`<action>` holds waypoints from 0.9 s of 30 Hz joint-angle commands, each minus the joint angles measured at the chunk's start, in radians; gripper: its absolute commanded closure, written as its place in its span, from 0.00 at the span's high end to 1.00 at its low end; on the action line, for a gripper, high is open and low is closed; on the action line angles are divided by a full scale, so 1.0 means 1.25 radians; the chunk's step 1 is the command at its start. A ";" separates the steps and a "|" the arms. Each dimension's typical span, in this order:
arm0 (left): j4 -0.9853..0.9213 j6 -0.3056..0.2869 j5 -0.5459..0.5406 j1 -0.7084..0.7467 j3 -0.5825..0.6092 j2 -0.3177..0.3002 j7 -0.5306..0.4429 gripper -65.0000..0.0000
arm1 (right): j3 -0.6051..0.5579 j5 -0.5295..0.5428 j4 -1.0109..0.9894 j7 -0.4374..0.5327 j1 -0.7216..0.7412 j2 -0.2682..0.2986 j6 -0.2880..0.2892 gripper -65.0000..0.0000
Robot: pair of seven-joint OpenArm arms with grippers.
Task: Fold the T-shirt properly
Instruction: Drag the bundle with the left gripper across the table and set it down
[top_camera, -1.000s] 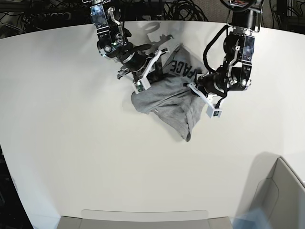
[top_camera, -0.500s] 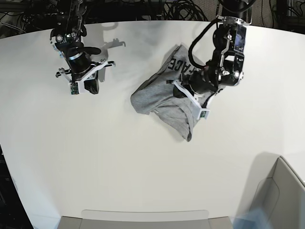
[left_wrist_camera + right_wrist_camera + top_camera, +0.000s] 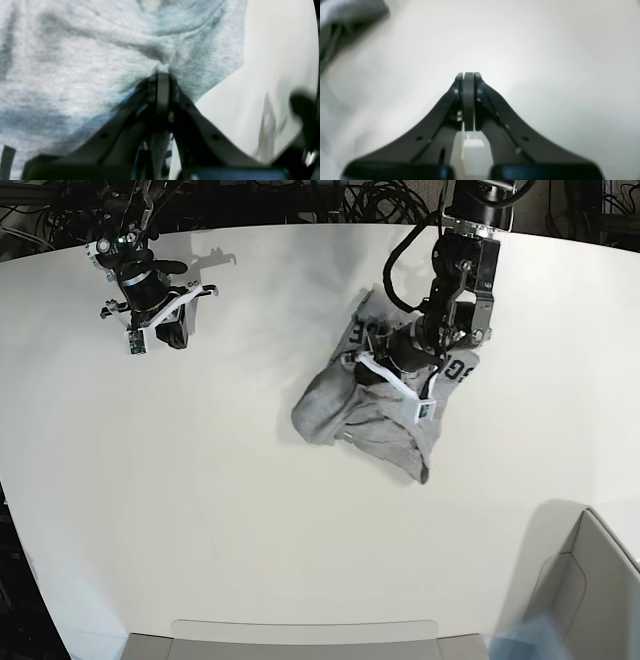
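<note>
The heather-grey T-shirt (image 3: 355, 412) lies crumpled right of the table's middle, with bits of dark lettering showing near its top. My left gripper (image 3: 380, 360) is over the shirt's upper part. In the left wrist view the left gripper (image 3: 162, 75) is shut on a pinched fold of the T-shirt (image 3: 75, 50). My right gripper (image 3: 178, 332) is far off at the table's back left. In the right wrist view the right gripper (image 3: 468, 75) is shut and empty over bare table, with an edge of the T-shirt (image 3: 345, 15) at the top left.
The white table (image 3: 200, 510) is wide. A grey bin (image 3: 590, 580) stands at the front right corner. A flat grey tray edge (image 3: 300, 635) shows at the front. Dark cables (image 3: 370, 200) lie beyond the table's back edge.
My right arm has left the shirt and swung to the back left, its gripper shut. My left gripper, still holding cloth, has dragged the shirt a little to the right and forward.
</note>
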 commanded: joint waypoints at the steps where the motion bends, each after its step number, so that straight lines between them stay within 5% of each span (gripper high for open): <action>1: -0.007 0.026 0.045 -0.001 -0.029 -0.010 -0.007 0.02 | 0.001 0.013 0.014 0.022 0.001 0.003 0.012 0.00; 14: -0.124 0.022 0.045 -0.050 -0.273 -0.064 -0.053 0.02 | -0.004 0.012 0.014 0.022 -0.002 0.002 0.012 0.00; 27: 0.028 0.021 0.043 -0.062 -0.287 -0.073 -0.061 0.02 | -0.004 0.012 0.017 0.027 0.006 0.004 0.016 0.00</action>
